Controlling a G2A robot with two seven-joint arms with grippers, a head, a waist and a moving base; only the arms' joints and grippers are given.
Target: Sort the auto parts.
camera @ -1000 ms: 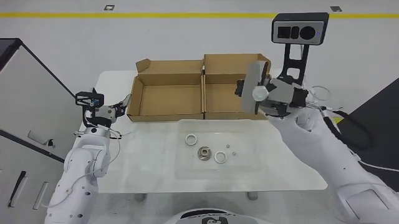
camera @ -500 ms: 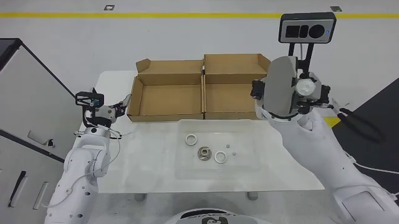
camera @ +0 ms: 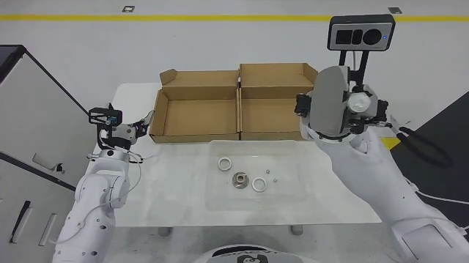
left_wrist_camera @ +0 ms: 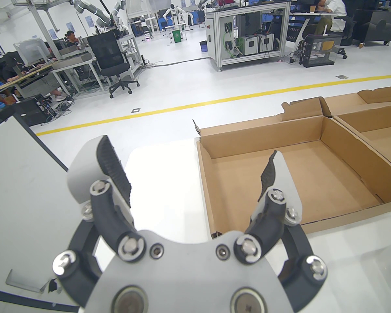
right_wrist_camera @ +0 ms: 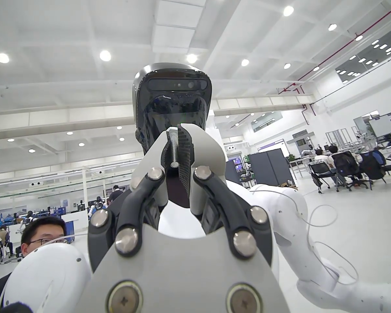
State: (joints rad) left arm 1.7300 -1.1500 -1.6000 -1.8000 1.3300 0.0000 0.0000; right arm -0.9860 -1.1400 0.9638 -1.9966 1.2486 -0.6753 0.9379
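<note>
The right arm was raised beside the outer end of the right box [camera: 275, 109], its forearm rising from the shoulder and the wrist turned so that the right gripper [right_wrist_camera: 177, 146] pointed up toward the robot's head. Its two fingers were pressed together on a threaded bolt [right_wrist_camera: 173, 151], which stood between the ribbed pads with its shank running along them. The left arm was bent at the table's [camera: 176, 190] left side. The forearm lay along that edge and the left gripper [left_wrist_camera: 189, 151] was held roughly level, facing the near corner of the left box [left_wrist_camera: 312, 171]. Its fingers stood wide apart with nothing between them, short of the box wall and not touching it. The two cardboard boxes sat side by side at the far side of the table, flaps open, with bare floors where they could be seen. In front of them lay a clear tray [camera: 220, 201] holding the loose parts: a pale ring [camera: 225, 164], a dark gear-like piece [camera: 239, 180] and just beside it a white ring [camera: 259, 185]. Two tiny bits [camera: 269, 169] lay near them, too small to identify.
</note>
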